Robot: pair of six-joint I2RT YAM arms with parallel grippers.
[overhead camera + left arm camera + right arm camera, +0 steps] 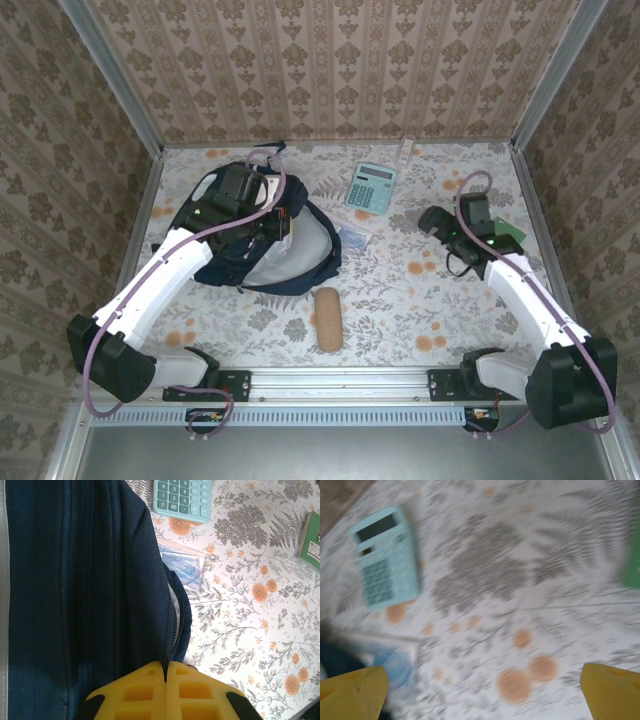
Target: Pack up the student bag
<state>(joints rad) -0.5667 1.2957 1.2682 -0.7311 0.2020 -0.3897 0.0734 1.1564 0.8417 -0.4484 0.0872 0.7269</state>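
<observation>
Navy student bag (pixel 300 258) lies left of the calculator (pixel 372 187): hold its mouth wide with the left gripper (pixel 165 674) clamped on the rim, and centre the right gripper (pixel 482 687), spread apart, over the green item at the right.

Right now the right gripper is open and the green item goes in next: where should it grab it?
Probably the green item by its two long edges, coming straight down with the right gripper. It lies flat on the table, clear of the bag, so only its thin sides offer a pinch.
</observation>
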